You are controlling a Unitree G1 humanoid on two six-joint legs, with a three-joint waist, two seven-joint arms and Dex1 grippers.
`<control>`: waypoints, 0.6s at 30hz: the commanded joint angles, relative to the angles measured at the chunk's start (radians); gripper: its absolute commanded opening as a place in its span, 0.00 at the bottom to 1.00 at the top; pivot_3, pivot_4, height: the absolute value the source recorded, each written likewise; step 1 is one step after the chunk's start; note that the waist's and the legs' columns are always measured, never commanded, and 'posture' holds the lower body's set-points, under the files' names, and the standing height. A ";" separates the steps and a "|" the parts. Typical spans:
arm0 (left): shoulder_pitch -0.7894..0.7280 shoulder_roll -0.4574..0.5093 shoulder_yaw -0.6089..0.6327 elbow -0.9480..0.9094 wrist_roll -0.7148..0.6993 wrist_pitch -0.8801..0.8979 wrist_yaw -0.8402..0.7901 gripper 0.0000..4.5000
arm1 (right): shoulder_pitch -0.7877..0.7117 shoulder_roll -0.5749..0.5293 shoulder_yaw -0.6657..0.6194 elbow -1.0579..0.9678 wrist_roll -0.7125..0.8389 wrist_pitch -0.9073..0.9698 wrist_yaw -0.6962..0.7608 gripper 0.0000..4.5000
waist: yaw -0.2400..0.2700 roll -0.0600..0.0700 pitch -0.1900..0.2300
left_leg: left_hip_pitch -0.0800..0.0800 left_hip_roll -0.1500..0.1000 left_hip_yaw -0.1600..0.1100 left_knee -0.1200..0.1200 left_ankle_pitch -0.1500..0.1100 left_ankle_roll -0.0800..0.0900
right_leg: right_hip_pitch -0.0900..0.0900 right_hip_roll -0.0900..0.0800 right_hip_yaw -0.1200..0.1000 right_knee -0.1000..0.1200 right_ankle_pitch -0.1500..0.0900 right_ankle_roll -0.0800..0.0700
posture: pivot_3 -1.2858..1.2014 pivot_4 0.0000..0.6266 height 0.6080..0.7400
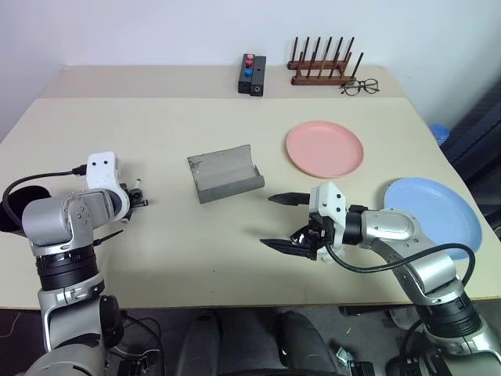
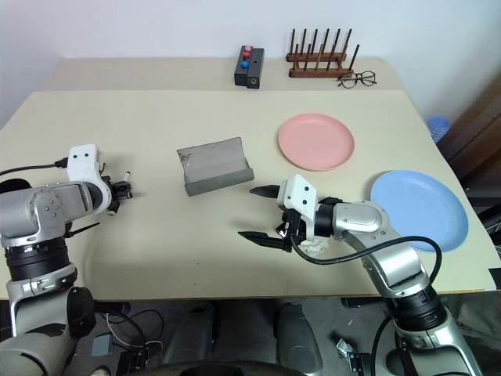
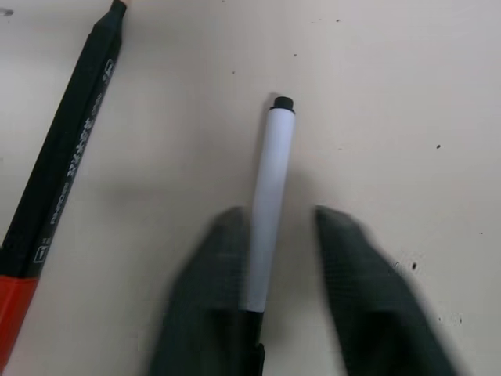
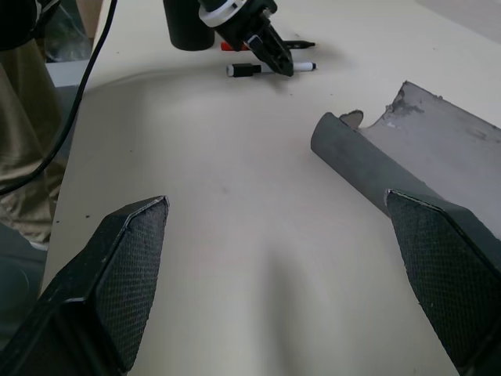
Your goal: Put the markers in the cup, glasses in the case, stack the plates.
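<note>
Two markers lie on the beige tabletop (image 1: 196,258) at the left of the head views, close by the left claw (image 4: 275,61). In the left wrist view the white marker (image 3: 266,211) runs straight up between the two black fingers (image 3: 200,305), which stand closed in on its lower part, one on each side, so this claw is still closing around the white marker while the marker lies flat on the surface. The black marker with the red tip (image 3: 63,164) lies just beside it, apart from it and slightly slanted, untouched.

In the right wrist view both markers lie side by side at the upper middle of the frame, with the black cup (image 4: 188,23) standing upright just behind them.

The right claw (image 1: 279,222) hangs at the lower middle of the left eye view, its two fingers spread wide with nothing between them, pointing toward the left of the frame. The grey case (image 1: 225,172) lies open at the centre of the tabletop, just above and left of that claw, its trough facing up.

The pink plate (image 1: 324,148) rests at the upper right of centre. The light blue plate (image 1: 434,215) lies at the right edge of the tabletop, apart from the pink one and partly behind the right arm.

Along the far edge, at the top of the frame, stand a black box with red and blue buttons (image 1: 252,75), a wooden peg rack (image 1: 321,66), and thin-framed spectacles (image 1: 360,86) just beside the rack.
</note>
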 commanded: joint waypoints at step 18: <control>0.201 0.013 0.171 -0.378 0.163 -0.988 0.024 0.01 | -0.008 0.148 -0.048 -0.008 0.118 -0.041 -0.051 1.00 | 0.000 0.000 0.000 | 0.000 0.000 0.001 -0.002 0.001 -0.001 | 0.000 0.000 0.000 -0.001 0.000 0.000 | 0.52 0.24 1.00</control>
